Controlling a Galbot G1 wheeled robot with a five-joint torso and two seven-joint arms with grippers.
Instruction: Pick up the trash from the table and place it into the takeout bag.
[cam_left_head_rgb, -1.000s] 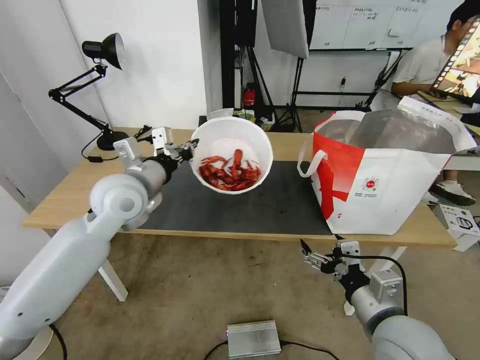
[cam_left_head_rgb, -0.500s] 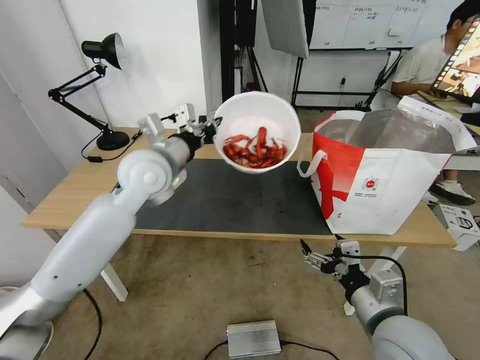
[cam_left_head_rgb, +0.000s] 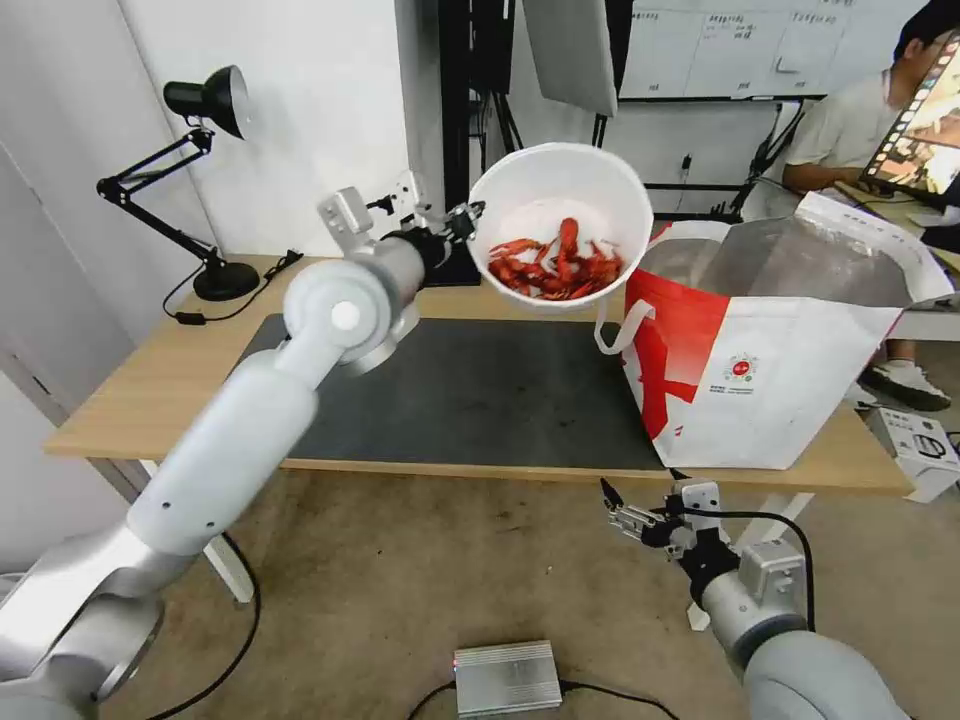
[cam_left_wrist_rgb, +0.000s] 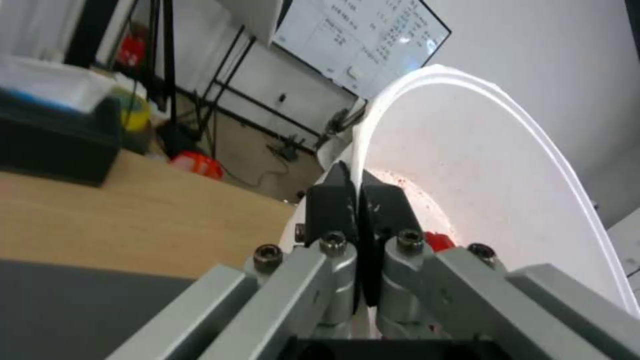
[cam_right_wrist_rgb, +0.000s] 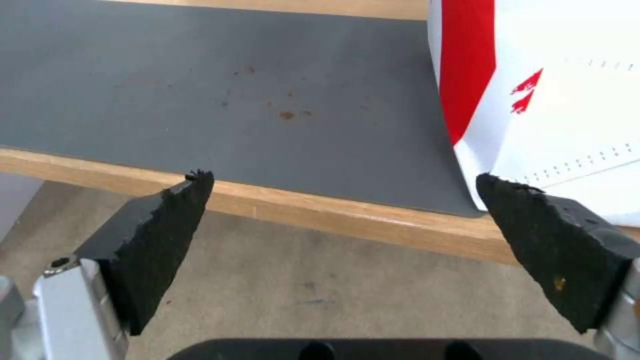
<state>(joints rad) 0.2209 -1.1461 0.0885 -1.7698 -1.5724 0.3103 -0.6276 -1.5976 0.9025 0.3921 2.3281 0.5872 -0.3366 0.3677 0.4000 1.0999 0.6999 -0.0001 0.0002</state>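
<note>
The bowl (cam_left_head_rgb: 560, 225) of red shells is held by its rim in the pinched left claw (cam_left_head_rgb: 468, 213), high above the tabletop (cam_left_head_rgb: 150, 370) beside the bag (cam_left_head_rgb: 780, 340); carrying is judged underway, and clearing the bag's rim is called for next; the right claw (cam_left_head_rgb: 612, 505) is parked low, spread open.

The bowl (cam_left_head_rgb: 560, 225) is plain white, faintly speckled with red inside, and holds bright red crayfish shells (cam_left_head_rgb: 555, 267). The takeout bag (cam_left_head_rgb: 770, 345) is white with red panels, a silvery lining, white loop handles and a small round red logo (cam_left_head_rgb: 741, 368). The worktop (cam_left_head_rgb: 130, 385) is light wood, and the mat (cam_left_head_rgb: 470, 395) on it is dark grey with a few small rusty specks. The left pincer (cam_left_wrist_rgb: 359, 192) has black pads on silver-grey fingers; the right pincer (cam_right_wrist_rgb: 343, 212) has rough black pads.
</note>
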